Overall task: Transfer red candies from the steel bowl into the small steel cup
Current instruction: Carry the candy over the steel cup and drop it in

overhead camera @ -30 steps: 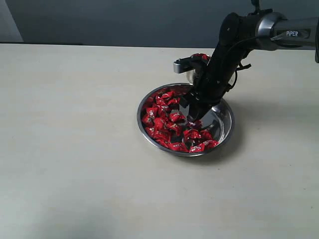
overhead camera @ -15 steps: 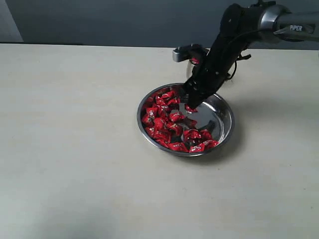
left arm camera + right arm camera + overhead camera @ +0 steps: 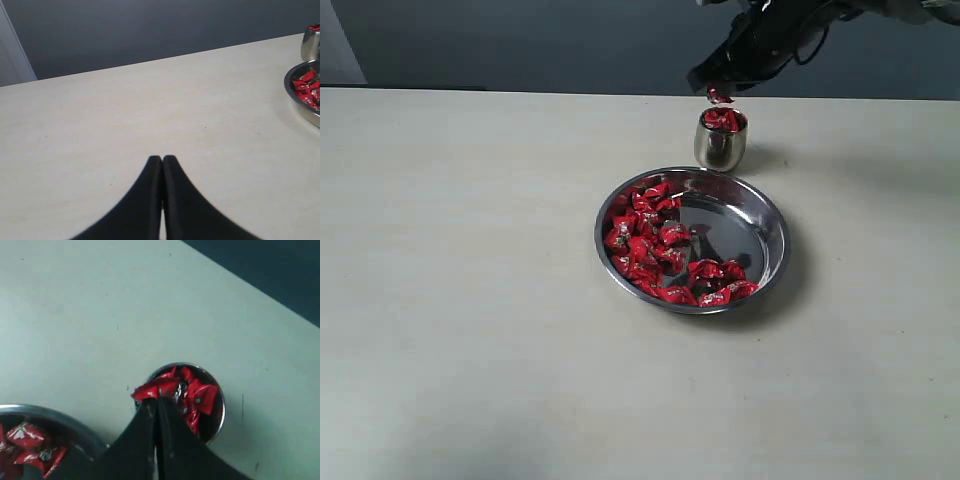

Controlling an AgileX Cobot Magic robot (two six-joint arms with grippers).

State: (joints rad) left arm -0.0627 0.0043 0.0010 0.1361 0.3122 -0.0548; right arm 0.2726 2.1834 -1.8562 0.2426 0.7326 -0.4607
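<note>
The steel bowl (image 3: 748, 228) sits mid-table with red candies (image 3: 648, 243) heaped along its left and front. Behind it stands the small steel cup (image 3: 720, 150), holding several red candies (image 3: 724, 120). My right gripper (image 3: 718, 88) hangs just above the cup's rim, shut on one red candy (image 3: 720, 96). The right wrist view shows that candy (image 3: 149, 390) pinched at the tips (image 3: 156, 400) over the cup (image 3: 219, 416). My left gripper (image 3: 162, 159) is shut and holds nothing, over bare table well away from the bowl (image 3: 301, 108).
The pale tabletop (image 3: 470, 250) spreads wide around the bowl and cup. A dark wall (image 3: 520, 40) runs behind the table's far edge. The left arm does not show in the exterior view.
My right gripper closed on a candy in the bowl, then rose and moved back with it until it stood over the cup. The left gripper stays still.
</note>
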